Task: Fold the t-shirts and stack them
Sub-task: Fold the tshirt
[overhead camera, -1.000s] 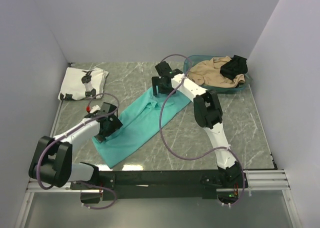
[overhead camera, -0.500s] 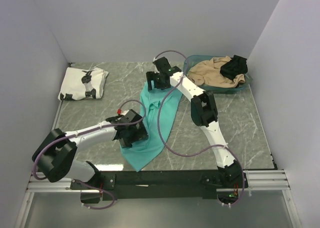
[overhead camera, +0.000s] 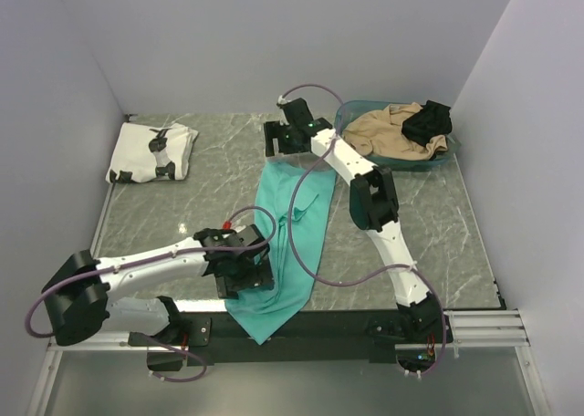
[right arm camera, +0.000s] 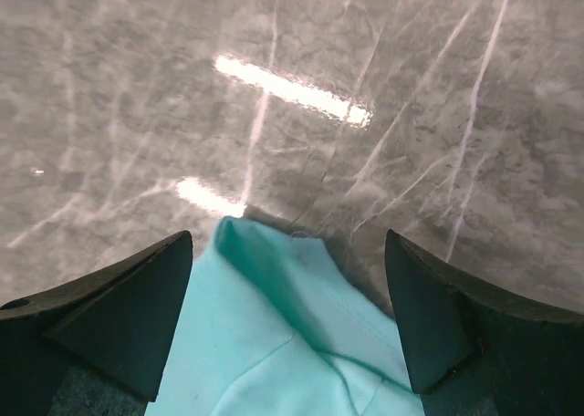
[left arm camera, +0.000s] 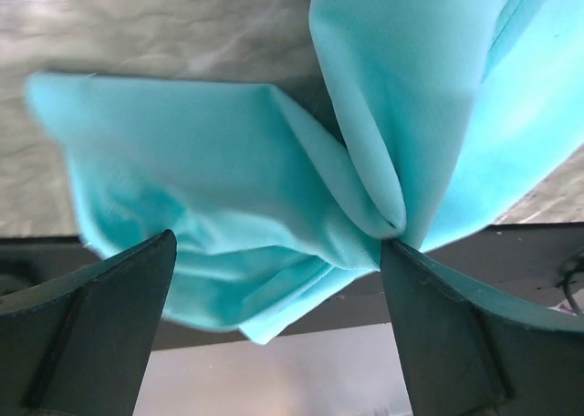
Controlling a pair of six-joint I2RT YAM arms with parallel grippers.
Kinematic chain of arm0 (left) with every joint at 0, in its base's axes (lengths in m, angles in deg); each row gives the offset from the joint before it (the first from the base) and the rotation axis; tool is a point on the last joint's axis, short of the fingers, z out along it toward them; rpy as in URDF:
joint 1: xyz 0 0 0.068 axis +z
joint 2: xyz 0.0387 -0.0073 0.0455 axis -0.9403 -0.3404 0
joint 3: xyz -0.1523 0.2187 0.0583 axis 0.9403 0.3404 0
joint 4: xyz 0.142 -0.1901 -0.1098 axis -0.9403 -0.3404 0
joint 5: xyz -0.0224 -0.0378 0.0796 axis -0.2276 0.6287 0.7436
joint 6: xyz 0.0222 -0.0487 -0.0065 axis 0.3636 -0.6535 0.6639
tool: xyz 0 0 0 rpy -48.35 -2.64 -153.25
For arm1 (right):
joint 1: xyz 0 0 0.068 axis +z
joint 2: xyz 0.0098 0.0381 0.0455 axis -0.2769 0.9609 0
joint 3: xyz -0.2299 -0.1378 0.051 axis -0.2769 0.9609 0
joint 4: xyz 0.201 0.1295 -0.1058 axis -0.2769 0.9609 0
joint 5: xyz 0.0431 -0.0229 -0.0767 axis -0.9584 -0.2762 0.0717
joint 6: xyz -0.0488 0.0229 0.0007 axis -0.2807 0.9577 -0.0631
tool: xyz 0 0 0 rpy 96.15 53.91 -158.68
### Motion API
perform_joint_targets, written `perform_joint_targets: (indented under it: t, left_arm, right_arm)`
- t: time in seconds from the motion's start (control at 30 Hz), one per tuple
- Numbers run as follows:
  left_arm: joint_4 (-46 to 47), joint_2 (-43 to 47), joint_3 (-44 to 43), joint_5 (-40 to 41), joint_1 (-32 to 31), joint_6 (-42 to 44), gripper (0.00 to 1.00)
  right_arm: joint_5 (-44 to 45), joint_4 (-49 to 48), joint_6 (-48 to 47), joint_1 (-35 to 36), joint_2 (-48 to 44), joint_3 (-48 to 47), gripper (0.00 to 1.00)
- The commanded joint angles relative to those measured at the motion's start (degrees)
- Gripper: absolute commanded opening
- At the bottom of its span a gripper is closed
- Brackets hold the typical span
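1. The left claw has its two fingers standing well apart in its own wrist view. A bunched fold of the teal t-shirt fills the gap between them.
2. That fold gathers into a tight crease right at the tip of the claw's right-hand finger. I cannot tell whether the cloth is caught on that finger or only lies against it.
3. The right claw also has its fingers spread. It sits low over the grey marbled desk, with the far end of the teal t-shirt lying flat between the fingers and the cloth's tip just ahead of them.
4. From above, the teal t-shirt lies as a long narrow strip running from the right claw at the far middle of the desk down to the left claw at the near edge.
5. The near end of the shirt spills over the desk's edge onto the black rail below.
6. The white t-shirt with black printed figures lies folded in the far left corner, well apart from both arms.
7. A teal basket in the far right corner holds a tan garment with a small black garment on top.
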Motion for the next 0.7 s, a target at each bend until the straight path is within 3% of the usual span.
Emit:
perform_joint_targets:
  t: [0.0,0.13,0.23,0.37,0.53,0.67]
  left_arm:
    - [-5.0,3.3,-2.3,3.9,-0.2,-2.3,0.99]
    - [-8.5,2.9,-4.5,9.3,0.0,-3.4,1.00]
    - [-12.5,3.6,-6.6,14.8,0.8,-4.3,1.00]
    - [-13.5,7.5,-7.2,18.5,5.9,-2.9,0.99]
    - [-12.2,13.1,-5.9,20.9,13.2,0.4,0.99]
    - [-12.1,14.3,-6.0,24.5,15.0,-1.2,0.99]
  right_arm:
    - [1.0,-0.5,0.0,-0.1,-12.0,0.6,0.92]
    - [9.2,1.7,1.4,1.3,-20.9,10.2,0.92]
    - [14.6,2.6,6.0,2.8,-29.8,23.2,0.92]
    - [15.6,-4.8,12.7,5.6,-44.1,48.5,0.92]
    - [18.7,-7.8,17.3,12.7,-50.4,60.8,0.92]
    - [17.2,-9.1,20.9,15.2,-51.4,67.7,0.92]
